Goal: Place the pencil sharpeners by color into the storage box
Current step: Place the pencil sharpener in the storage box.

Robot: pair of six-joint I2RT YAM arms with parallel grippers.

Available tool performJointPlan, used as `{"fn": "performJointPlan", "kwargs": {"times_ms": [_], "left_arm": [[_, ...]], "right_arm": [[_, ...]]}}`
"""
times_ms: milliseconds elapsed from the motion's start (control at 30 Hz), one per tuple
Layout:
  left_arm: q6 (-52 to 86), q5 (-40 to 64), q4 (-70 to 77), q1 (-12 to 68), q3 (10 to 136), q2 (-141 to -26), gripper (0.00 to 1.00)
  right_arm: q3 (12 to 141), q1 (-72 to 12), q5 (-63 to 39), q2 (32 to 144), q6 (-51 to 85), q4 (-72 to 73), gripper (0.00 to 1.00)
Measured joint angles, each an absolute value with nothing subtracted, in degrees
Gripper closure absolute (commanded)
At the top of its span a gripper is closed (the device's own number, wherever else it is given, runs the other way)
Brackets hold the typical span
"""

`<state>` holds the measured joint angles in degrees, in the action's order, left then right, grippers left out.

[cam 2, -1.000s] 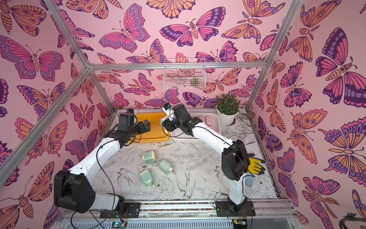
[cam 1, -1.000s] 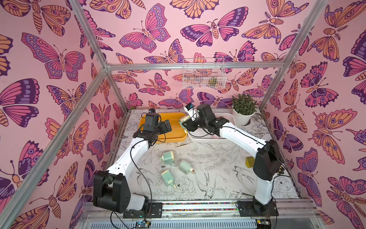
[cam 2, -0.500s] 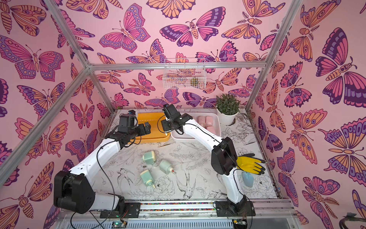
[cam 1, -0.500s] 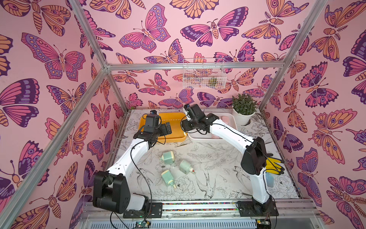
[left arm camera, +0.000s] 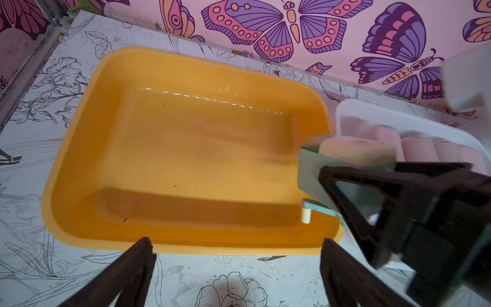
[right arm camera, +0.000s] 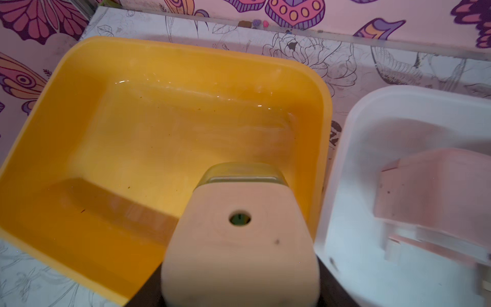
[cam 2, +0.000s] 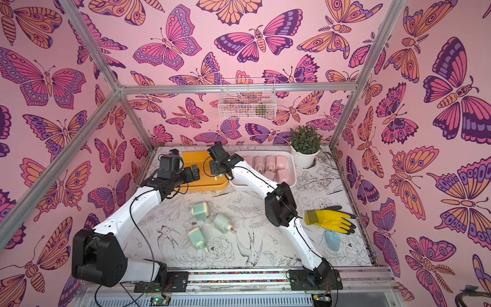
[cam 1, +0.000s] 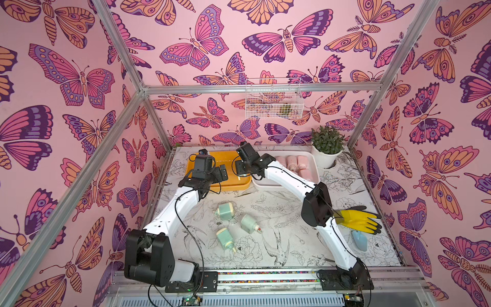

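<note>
Your right fingers [left arm camera: 353,202] clamp the mint green, cream-ended plastic sharpener [left arm camera: 326,170] over the orange plastic tub [left arm camera: 79,148]; left fingers [left arm camera: 138,268] stand apart. It seems light, rigid, smooth: grip its flat sides.

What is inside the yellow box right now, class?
Nothing lies on the yellow box's visible floor; the right gripper holds a green sharpener above its edge. That gripper hides one corner.

No readable text, label or number shows anywhere; distant surfaces are perhaps too blurred.
</note>
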<state>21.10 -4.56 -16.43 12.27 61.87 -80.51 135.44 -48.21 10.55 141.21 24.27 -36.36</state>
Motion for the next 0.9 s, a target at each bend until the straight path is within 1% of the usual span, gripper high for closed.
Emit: {"fn": "performJointPlan", "kwargs": {"times_ms": [300,433,467,533,633,700,833,900], "left_arm": [[21.7,-3.6,-16.5,12.3,61.9,-80.9,0.00],[21.7,-3.0,-16.5,12.3,61.9,-81.3,0.00],[21.7,-2.8,-16.5,12.3,61.9,-81.4,0.00],[21.8,-2.5,-16.5,12.3,61.9,-81.9,0.00],[22.0,-2.0,-16.5,12.3,61.9,-82.8,0.00],[22.2,-1.5,-16.5,12.3,61.9,-83.5,0.00],[22.1,-1.0,-16.5,12.3,61.9,-84.0,0.00],[22.1,-0.9,-16.5,12.3,61.9,-84.0,0.00]], "right_arm": [[135.6,-48.2,11.7,145.5,26.8,-36.0,1.00],[138.0,-48.3,12.1,146.8,27.4,-37.0,1.00],[138.7,-48.4,12.1,147.2,27.6,-37.4,0.98],[139.7,-48.4,12.0,147.8,27.9,-37.9,0.90],[141.8,-48.4,12.0,149.4,28.3,-38.8,0.83],[142.6,-48.6,12.0,150.1,28.4,-38.9,0.75],[142.6,-49.0,12.0,150.3,28.4,-39.6,0.63],[142.7,-49.0,12.0,150.3,28.3,-39.7,0.52]]}}
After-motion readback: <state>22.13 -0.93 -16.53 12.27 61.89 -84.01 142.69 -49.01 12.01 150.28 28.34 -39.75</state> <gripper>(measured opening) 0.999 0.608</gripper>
